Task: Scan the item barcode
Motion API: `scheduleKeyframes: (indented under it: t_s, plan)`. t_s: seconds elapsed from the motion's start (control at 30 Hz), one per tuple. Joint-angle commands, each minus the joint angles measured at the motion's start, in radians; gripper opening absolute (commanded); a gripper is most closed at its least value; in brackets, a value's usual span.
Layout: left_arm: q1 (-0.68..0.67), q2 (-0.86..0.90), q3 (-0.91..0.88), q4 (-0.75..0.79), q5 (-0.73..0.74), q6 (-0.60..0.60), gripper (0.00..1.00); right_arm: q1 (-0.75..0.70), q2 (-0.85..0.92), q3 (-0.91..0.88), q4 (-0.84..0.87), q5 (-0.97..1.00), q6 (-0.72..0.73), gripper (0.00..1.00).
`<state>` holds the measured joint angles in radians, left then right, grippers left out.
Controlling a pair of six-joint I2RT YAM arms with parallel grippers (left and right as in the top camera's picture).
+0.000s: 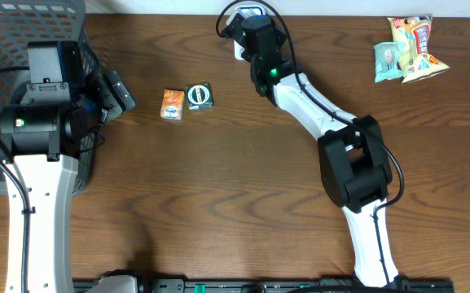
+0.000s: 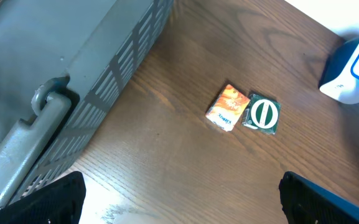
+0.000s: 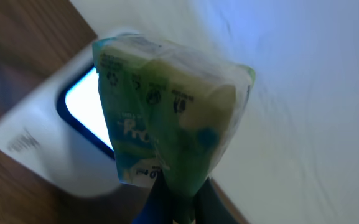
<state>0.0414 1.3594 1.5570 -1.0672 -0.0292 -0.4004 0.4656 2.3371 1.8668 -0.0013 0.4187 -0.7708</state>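
A big brown wooden surface [image 1: 243, 187] fills the view from above. A grey plastic basket with slotted walls [image 1: 6, 32] sits at its left edge. The white left arm [image 1: 35, 187] is beside the basket, and the left jaws are wide apart with nothing in them. The white right arm [image 1: 316, 102] reaches to the far edge. The right jaws are pinched tight on a soft green and white snack packet [image 3: 167, 112], held right in front of a white box scanner with a blue-edged window [image 3: 48, 149]. A small pile of bright snack bags [image 1: 410, 49] lies at the far right, well apart from the rest. A little orange box [image 1: 172, 104] and a little green box with a white ring [image 1: 199, 95] lie touching, between basket and scanner
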Motion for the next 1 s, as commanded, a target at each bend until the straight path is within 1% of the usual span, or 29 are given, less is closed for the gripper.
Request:
scheduleKeyframes:
  t_s: [0.0, 0.07, 0.2, 0.37, 0.5, 0.63, 0.73, 0.87, 0.97]
  plan:
    - [0.004, -0.006, 0.0, -0.002, -0.006, -0.009, 0.98, -0.02, 0.002, 0.037, 0.002, -0.114, -0.09, 0.01]
    - [0.004, -0.006, 0.0, -0.002, -0.006, -0.009, 0.98, -0.025, 0.006, 0.037, -0.003, -0.098, -0.126, 0.01]
    - [0.004, -0.006, 0.0, -0.002, -0.006, -0.009, 0.98, -0.037, 0.006, 0.037, -0.018, -0.084, -0.133, 0.01]
    - [0.004, -0.006, 0.0, -0.002, -0.006, -0.009, 0.98, -0.054, 0.006, 0.037, -0.072, -0.081, -0.26, 0.01]
    - [0.004, -0.006, 0.0, -0.002, -0.006, -0.009, 0.98, -0.062, 0.006, 0.037, -0.09, -0.098, -0.246, 0.01]
    - [0.004, -0.006, 0.0, -0.002, -0.006, -0.009, 0.98, -0.067, -0.004, 0.037, -0.092, -0.097, -0.144, 0.01]
    - [0.004, -0.006, 0.0, -0.002, -0.006, -0.009, 0.97, -0.091, -0.042, 0.037, -0.094, -0.119, -0.042, 0.01]
    - [0.004, -0.006, 0.0, -0.002, -0.006, -0.009, 0.98, -0.174, -0.13, 0.037, -0.117, -0.122, 0.108, 0.01]
    - [0.004, -0.006, 0.0, -0.002, -0.006, -0.009, 0.98, -0.274, -0.192, 0.037, -0.191, -0.122, 0.194, 0.01]
